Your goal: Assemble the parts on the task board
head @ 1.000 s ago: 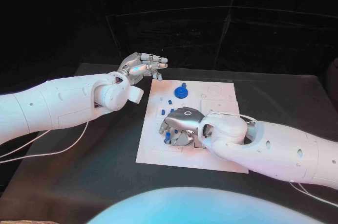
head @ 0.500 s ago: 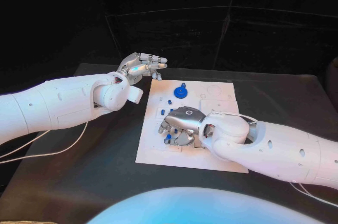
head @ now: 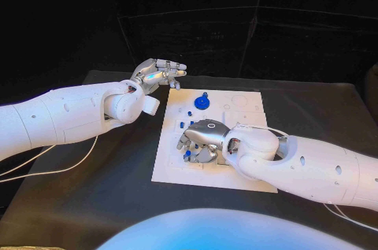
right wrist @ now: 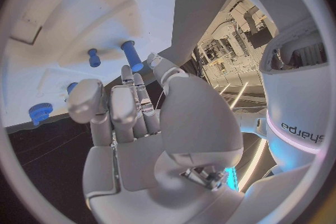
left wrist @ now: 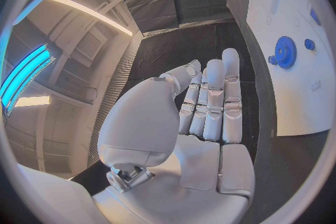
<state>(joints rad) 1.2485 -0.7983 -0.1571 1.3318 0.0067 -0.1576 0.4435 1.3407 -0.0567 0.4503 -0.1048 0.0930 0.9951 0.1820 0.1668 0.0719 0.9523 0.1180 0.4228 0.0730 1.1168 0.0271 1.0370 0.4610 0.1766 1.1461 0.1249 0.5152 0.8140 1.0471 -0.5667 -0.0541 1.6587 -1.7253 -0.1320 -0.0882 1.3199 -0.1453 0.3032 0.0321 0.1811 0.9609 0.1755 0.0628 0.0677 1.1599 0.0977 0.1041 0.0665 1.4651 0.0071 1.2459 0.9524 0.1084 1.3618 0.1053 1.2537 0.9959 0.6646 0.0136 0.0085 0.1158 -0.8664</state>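
Lying on the task board point(head: 246, 105): one blue gear point(head: 202, 103).

Right hand point(head: 201, 140) over task board point(head: 177, 165)

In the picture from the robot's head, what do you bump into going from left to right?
Left arm → left hand → blue gear on the task board → right arm.
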